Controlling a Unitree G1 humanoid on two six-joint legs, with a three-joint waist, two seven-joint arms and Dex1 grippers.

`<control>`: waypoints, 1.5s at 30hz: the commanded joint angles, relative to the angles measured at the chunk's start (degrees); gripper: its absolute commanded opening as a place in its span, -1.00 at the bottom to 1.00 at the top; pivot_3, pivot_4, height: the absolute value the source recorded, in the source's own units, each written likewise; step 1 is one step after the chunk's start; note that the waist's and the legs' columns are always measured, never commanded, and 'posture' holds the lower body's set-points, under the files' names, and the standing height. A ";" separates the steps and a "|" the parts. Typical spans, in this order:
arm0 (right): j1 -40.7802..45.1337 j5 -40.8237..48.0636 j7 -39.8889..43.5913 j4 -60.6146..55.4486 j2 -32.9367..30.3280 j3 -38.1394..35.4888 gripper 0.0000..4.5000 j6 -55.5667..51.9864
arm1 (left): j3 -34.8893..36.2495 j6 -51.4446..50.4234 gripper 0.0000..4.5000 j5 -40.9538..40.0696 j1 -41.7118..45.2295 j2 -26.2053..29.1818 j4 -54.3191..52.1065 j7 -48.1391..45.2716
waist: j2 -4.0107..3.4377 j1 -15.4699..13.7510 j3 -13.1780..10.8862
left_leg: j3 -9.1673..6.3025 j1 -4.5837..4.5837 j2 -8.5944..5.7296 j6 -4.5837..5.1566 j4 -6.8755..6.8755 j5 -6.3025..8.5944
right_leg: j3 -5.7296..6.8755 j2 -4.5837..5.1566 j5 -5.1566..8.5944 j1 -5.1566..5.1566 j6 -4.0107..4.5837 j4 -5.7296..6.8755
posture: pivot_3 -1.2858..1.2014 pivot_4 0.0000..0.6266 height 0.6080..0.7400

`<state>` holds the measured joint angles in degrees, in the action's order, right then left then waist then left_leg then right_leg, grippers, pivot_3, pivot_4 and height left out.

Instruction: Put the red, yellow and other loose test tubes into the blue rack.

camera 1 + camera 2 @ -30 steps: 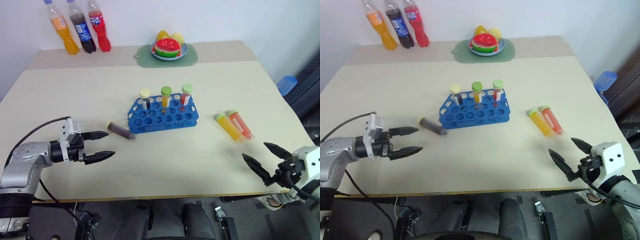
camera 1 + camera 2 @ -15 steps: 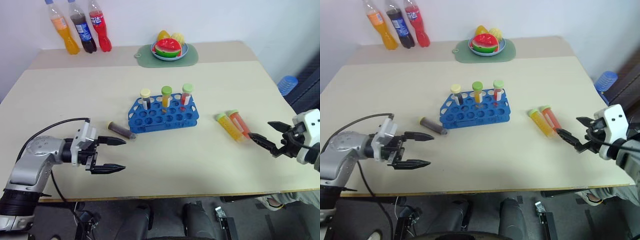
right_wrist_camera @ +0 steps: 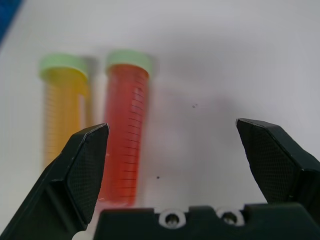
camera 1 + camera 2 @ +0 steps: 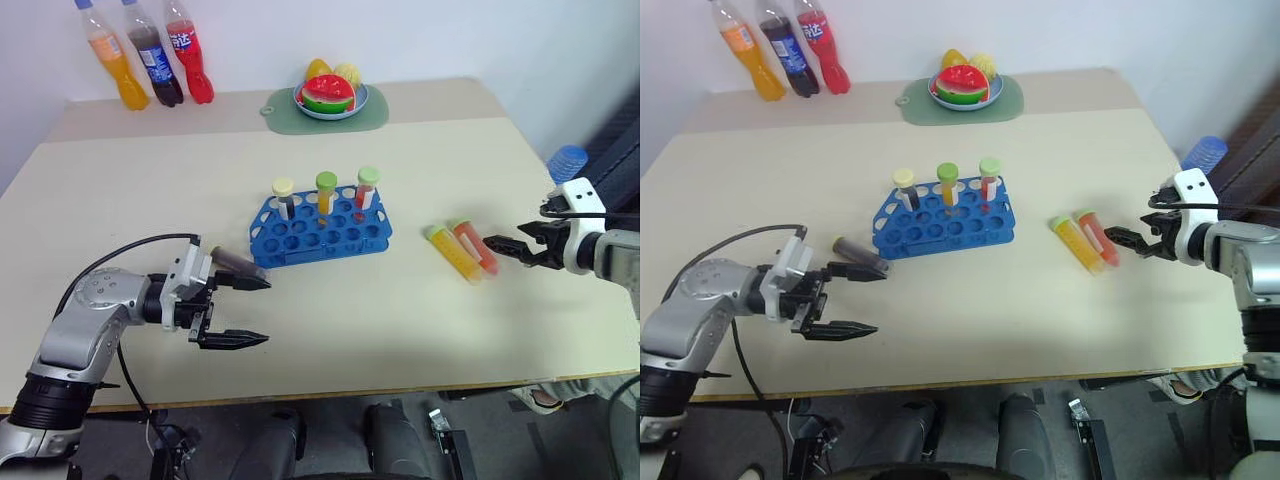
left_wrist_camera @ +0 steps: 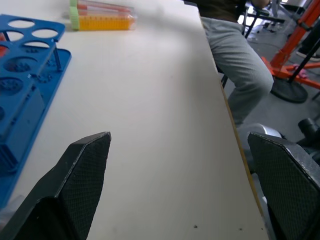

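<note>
While right gripper (image 4: 503, 244) gapes (left too), red tube (image 4: 473, 245) lies just beside

three soda bottles (image 4: 140, 65), fruit plate (image 4: 331, 98) (on mat)

three loose tubes (image 4: 463, 249), three racked tubes (image 4: 325, 192), one rack (image 4: 318, 236), three bottles (image 4: 144, 64).
</note>
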<state>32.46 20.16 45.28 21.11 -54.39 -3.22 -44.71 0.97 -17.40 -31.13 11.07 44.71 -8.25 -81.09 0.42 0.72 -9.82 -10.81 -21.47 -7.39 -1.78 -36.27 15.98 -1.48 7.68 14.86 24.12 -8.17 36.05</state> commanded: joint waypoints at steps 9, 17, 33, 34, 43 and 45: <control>7.45 -3.91 5.20 4.71 2.96 3.25 0.99 1.06 | 1.46 -0.56 1.00 -1.62 -1.75 -0.27 -4.06 4.02 | -0.01 0.04 0.01 | 0.00 -0.01 0.01 -0.01 -0.02 -0.01 | -0.03 -0.02 -0.05 0.05 0.02 0.03 | 0.03 -0.52 1.00; 5.40 -4.13 6.40 0.95 2.72 3.05 0.99 -0.77 | 1.39 -0.82 1.00 -2.00 -1.74 -0.31 -3.99 5.12 | -0.01 -0.01 0.01 | 0.00 -0.06 0.01 -0.07 -0.01 -0.04 | -0.03 -0.02 -0.05 0.13 0.01 0.06 | 0.03 -0.52 1.00; 9.25 -11.80 2.37 4.99 9.39 9.35 -0.53 -5.08 | 1.51 -0.30 1.00 -1.43 -1.76 -0.06 -3.14 5.32 | 0.08 0.44 0.08 | 0.05 -0.02 0.05 -0.12 -0.05 -0.07 | -0.09 -0.08 -0.13 0.14 0.05 0.10 | 0.03 -0.52 1.00; 8.95 -12.15 2.19 4.47 9.45 9.28 -0.64 -5.02 | 1.44 -0.17 1.00 -1.29 -1.83 -0.17 -3.23 5.52 | 0.14 0.51 0.12 | 0.06 0.00 0.06 -0.12 -0.04 -0.07 | -0.09 -0.08 -0.13 0.14 0.06 0.10 | 0.03 -0.52 1.00; -2.47 -9.78 -4.17 -19.86 11.16 -2.88 -0.64 8.74 | 3.51 1.58 1.00 -0.90 -2.98 -0.21 -1.33 7.33 | 0.11 0.25 0.11 | 0.05 -0.03 0.10 -0.25 0.00 -0.15 | -0.10 -0.12 -0.18 0.21 0.11 0.13 | 0.03 -0.52 1.00; -6.81 -7.12 -6.70 -29.49 15.20 -6.96 -0.64 13.08 | 3.86 1.98 1.00 -0.74 -3.49 -0.35 -0.57 7.65 | 0.11 0.06 0.10 | 0.02 -0.07 0.10 -0.28 0.03 -0.17 | -0.11 -0.12 -0.18 0.28 0.10 0.14 | 0.03 -0.52 1.00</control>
<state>26.04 10.72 41.00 0.22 -40.57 -5.78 -36.06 3.21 -16.53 -31.86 7.83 44.31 -8.72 -73.92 0.52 0.78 -9.71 -10.77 -21.53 -7.28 -2.06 -36.23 15.82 -1.60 7.54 14.68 24.41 -8.06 36.20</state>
